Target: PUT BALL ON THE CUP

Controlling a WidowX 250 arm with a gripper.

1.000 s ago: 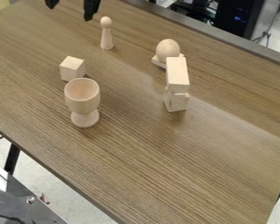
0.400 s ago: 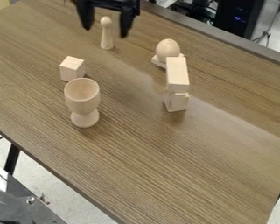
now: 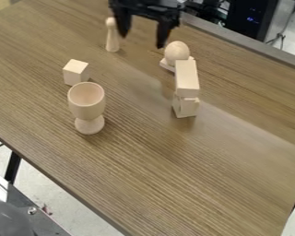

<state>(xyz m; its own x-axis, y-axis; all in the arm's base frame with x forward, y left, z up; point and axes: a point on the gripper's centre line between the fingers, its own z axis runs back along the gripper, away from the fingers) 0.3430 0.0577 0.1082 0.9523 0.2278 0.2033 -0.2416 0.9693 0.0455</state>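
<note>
Grasp and placement are left undone, the ball (image 3: 177,50) being seated well beyond the cup (image 3: 87,106), the gripper (image 3: 142,40) spread wide.

The robot's pincer (image 3: 142,41), at twelve o'clock, is black throughout. Its upper part is a wide, dark crosspiece (image 3: 147,10) with an uneven, knobbly outline and faint grey highlights along it. From its two ends come a pair of long, solid black fingers (image 3: 164,34), matching in shape, thicker at the root and narrowing to slim, blunt tips. Finer surface detail is blurred.
</note>
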